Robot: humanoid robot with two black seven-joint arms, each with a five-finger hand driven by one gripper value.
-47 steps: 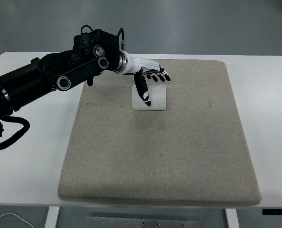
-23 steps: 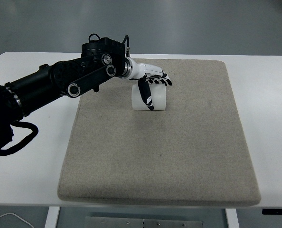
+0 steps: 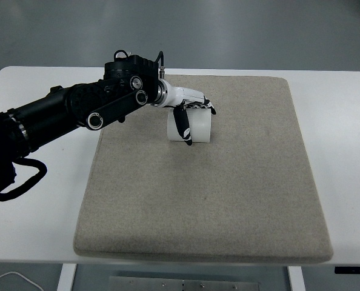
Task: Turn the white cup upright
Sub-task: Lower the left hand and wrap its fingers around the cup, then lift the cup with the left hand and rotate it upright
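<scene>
A white cup (image 3: 195,128) lies on its side on the grey felt mat (image 3: 228,194), toward the mat's far edge. My left hand (image 3: 191,115) comes in from the left on a black arm and is over the cup. Its thumb (image 3: 182,126) runs down the cup's near face and the other fingers (image 3: 203,105) curl over the far top edge. The hand has begun to close on the cup, which still rests on the mat. The cup's open end is hidden from me.
The mat covers most of a white table (image 3: 40,206). The black left forearm (image 3: 77,109) crosses the table's far left corner. A cable loop (image 3: 22,179) hangs at the left edge.
The left hand has lowered and begun to close around the cup, with the fingers curling over its top. The cup has barely moved.
</scene>
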